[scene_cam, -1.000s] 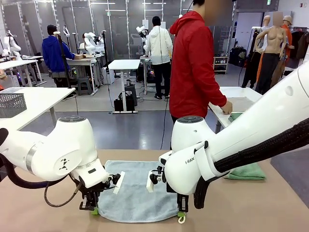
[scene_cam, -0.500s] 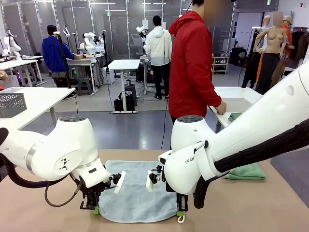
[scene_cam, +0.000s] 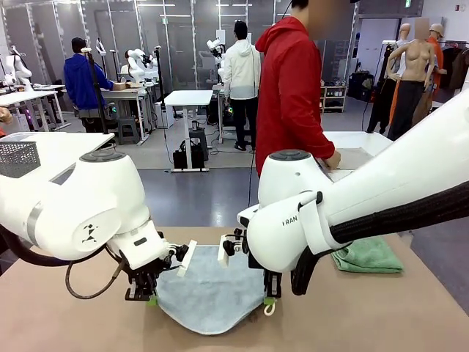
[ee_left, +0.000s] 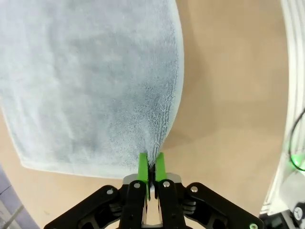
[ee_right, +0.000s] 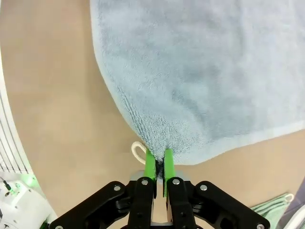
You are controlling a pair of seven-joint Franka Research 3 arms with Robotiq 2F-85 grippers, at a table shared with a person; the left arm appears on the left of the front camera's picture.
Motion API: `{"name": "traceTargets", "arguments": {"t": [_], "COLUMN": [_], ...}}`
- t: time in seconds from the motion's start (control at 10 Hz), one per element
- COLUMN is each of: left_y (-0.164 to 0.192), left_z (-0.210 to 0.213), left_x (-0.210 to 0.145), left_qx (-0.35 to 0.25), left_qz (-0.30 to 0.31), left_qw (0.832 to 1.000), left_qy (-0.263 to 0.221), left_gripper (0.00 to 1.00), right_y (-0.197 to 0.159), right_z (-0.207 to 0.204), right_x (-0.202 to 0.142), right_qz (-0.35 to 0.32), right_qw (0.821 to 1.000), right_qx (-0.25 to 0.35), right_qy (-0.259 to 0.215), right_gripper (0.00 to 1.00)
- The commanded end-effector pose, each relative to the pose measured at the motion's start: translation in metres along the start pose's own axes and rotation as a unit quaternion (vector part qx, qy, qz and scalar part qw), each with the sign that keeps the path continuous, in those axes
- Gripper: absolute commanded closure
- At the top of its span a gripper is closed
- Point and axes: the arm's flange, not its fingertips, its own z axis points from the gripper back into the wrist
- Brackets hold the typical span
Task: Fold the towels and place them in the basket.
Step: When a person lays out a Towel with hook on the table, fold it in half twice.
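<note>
The grey-blue towel [scene_cam: 209,293] hangs lifted at its two near corners, its middle sagging toward the brown table. My left gripper [scene_cam: 151,299] is shut on the near left corner; in the left wrist view the green pads [ee_left: 142,168] pinch the towel [ee_left: 90,81]. My right gripper [scene_cam: 269,301] is shut on the near right corner, where a white loop tag [ee_right: 138,151] dangles beside the pads [ee_right: 150,166] under the towel [ee_right: 205,71]. The mint green towel [scene_cam: 366,255] lies folded at the table's right. The basket [scene_cam: 18,158] stands on a white table at far left.
A person in a red jacket [scene_cam: 289,95] stands past the far edge, a hand [scene_cam: 333,159] on a white side table [scene_cam: 359,147]. Bare brown tabletop [scene_cam: 381,315] surrounds the towels. Other people work at tables farther back.
Both grippers have risen with the towel's near corners, lifting its near edge off the table so the cloth sags into a curve. The person's hand has shifted along the side table.
</note>
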Motion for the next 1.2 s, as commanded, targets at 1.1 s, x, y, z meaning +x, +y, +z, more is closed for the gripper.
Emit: {"name": "traceTargets", "arguments": {"t": [1.1], "left_y": [0.055], "left_z": [0.029], "left_x": [-0.005], "left_qx": [0.03], "left_qz": [-0.021], "left_qw": [0.999], "left_qy": [-0.012], "left_gripper": [0.93], "right_y": [-0.062], "right_z": [0.028], "right_x": [-0.001], "right_qz": [0.006], "right_qw": [0.999], "right_qx": [-0.024], "right_qy": [-0.022], "right_gripper": [0.92]}}
